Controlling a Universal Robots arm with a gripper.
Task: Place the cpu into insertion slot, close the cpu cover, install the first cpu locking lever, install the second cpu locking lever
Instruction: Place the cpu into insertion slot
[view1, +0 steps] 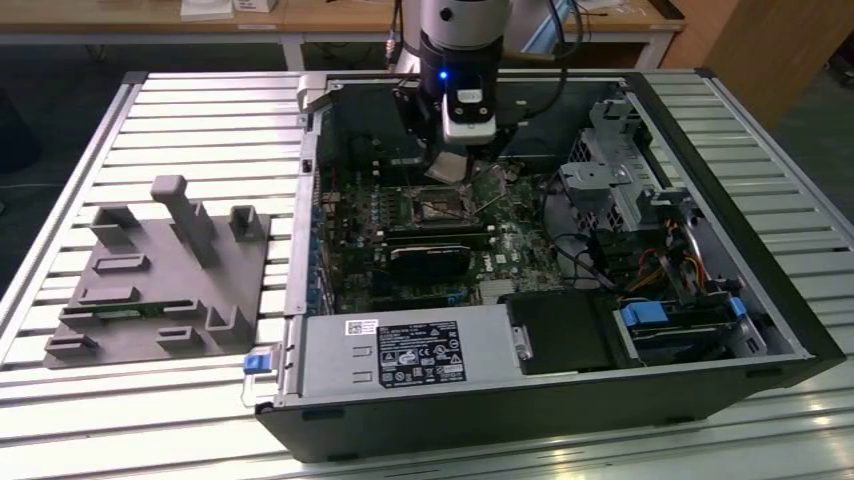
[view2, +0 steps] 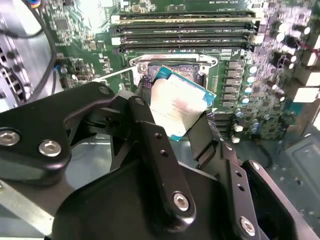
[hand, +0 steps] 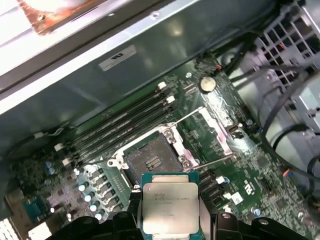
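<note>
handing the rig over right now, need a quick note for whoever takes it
End effector: shut on the cpu, held above the motherboard.
Insertion slot: empty, close to the cpu. The cpu cover lies swung open beside it, and the locking levers look unlatched.
Done: the cpu is gripped and near the slot.
Left: seating the cpu, closing the cover, installing both levers.

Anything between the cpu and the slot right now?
Nothing: in the first wrist view the held cpu hangs near the bare slot, and the cover stands open to one side.
</note>
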